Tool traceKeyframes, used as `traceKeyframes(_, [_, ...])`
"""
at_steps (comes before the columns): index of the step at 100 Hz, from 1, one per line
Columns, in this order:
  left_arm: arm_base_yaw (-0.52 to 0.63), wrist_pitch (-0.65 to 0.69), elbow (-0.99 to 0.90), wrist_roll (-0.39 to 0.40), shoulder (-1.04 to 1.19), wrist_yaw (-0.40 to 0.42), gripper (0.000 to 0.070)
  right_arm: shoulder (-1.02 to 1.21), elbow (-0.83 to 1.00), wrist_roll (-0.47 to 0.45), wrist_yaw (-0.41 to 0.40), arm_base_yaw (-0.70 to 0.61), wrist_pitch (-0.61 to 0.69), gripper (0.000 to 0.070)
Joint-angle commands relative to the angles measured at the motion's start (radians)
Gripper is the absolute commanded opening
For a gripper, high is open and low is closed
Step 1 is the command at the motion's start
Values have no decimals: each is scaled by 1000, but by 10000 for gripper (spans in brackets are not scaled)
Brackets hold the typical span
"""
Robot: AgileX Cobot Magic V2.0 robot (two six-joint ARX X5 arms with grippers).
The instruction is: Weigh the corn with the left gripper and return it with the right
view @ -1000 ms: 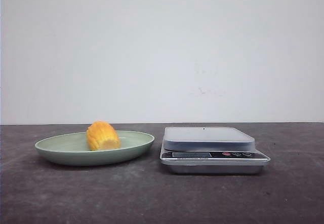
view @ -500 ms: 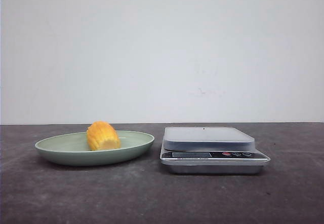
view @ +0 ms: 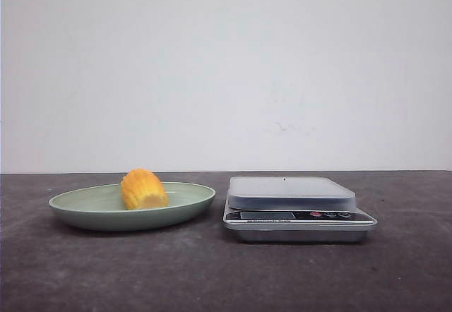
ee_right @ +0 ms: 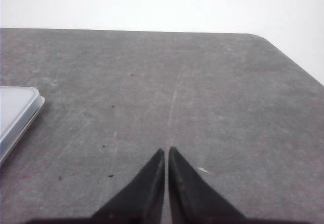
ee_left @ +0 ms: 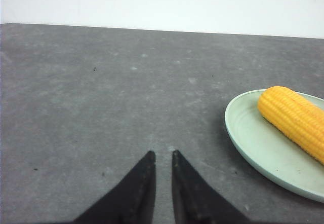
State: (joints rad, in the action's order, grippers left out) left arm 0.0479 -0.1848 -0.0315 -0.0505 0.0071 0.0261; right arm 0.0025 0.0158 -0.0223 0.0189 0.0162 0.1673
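On green plate (view: 85, 210), left of scale (view: 296, 210), corn (view: 143, 189) lay untouched, ready for pickup. Left gripper (ee_left: 162, 156) nearly closed, empty, nearby; right gripper (ee_right: 166, 152) closed, empty, waiting beyond scale.

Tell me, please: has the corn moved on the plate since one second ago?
No. In the front view the corn lies on the green plate at the same spot, equally far left of the scale, which also keeps its place.
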Motion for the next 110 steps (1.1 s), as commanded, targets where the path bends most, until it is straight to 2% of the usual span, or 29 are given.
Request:
traceKeyframes(1, [-2, -6, 14, 9, 0, 0, 15, 1, -6, 8, 0, 2, -14, 6])
traceKeyframes(17, [-2, -6, 14, 9, 0, -1, 15, 1, -6, 2, -1, 0, -13, 6])
traceKeyframes(37, [-2, -2, 14, 13, 0, 1, 12, 1, -6, -50, -22, -16, -2, 6])
traceKeyframes(46, [-3, 24, 14, 31, 0, 102, 13, 1, -6, -53, -27, -23, 6, 6])
traceKeyframes(56, [-3, 47, 14, 29, 0, 138, 15, 1, -6, -87, -40, -27, 8, 6])
traceKeyframes(73, [-3, 48, 13, -33, 0, 131, 16, 2, -6, -135, -41, -27, 9, 5])
traceKeyframes(87, [-2, 94, 10, -146, 0, 97, 11, 2, 23, -221, -53, -27, 21, 4])
traceKeyframes(98, [-1, 130, -60, -240, 2, 30, 15, 24, 129, -316, -53, -27, 60, 3])
traceKeyframes(103, [0, 108, -129, -279, 24, 29, 15, 55, 200, -332, -53, -27, 84, 3])
traceKeyframes(110, [0, 61, -249, -291, 86, 32, 15, 126, 316, -326, -52, -27, 129, 3])
